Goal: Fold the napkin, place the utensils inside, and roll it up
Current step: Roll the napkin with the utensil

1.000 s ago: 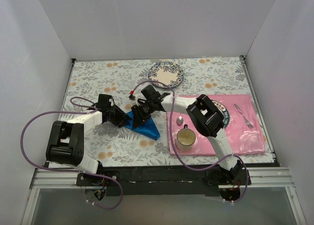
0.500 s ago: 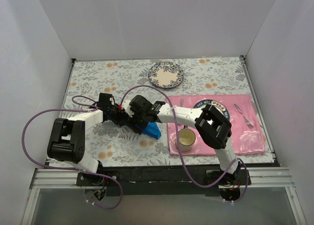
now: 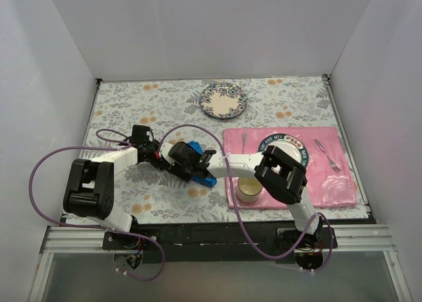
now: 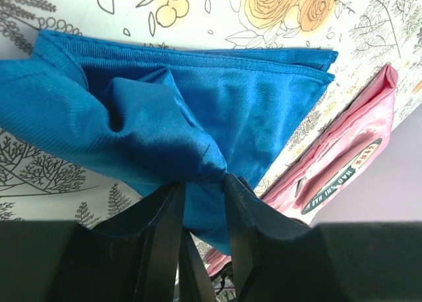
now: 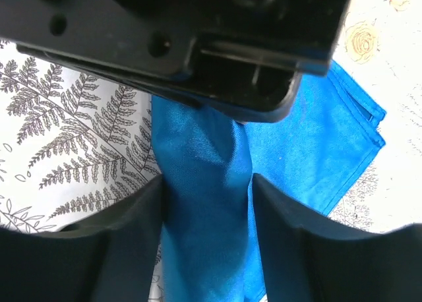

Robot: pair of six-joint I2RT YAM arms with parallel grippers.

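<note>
The table [image 3: 125, 104] is covered with a white cloth printed with grey leaves and orange flowers. Plain white walls [image 3: 211, 31] close it in on three sides.

There are two arms, two plates, one cup, one placemat and one napkin. Two pieces of cutlery show. A patterned plate [image 3: 223, 99] sits at the far edge. The pink placemat [image 3: 330, 183] lies on the right. On it are the second plate [image 3: 295, 146], the cup [image 3: 248, 190], a fork [image 3: 328, 155] and a slim silver piece [image 3: 243, 141] too small to name.

The second plate has a dark rim band with white letters, but they are too small and too hidden to read with confidence.

The blue napkin [image 4: 264, 104] lies folded on the tablecloth just left of the placemat, bunched up between the two grippers. The left gripper [image 4: 201, 196] has its fingers [image 4: 161, 229] clamped on a gathered pinch of the napkin. The right gripper [image 5: 208, 242] has its fingers [image 5: 125, 242] well apart, one on each side of a raised ridge of napkin. I cannot tell whether they squeeze it.
</note>
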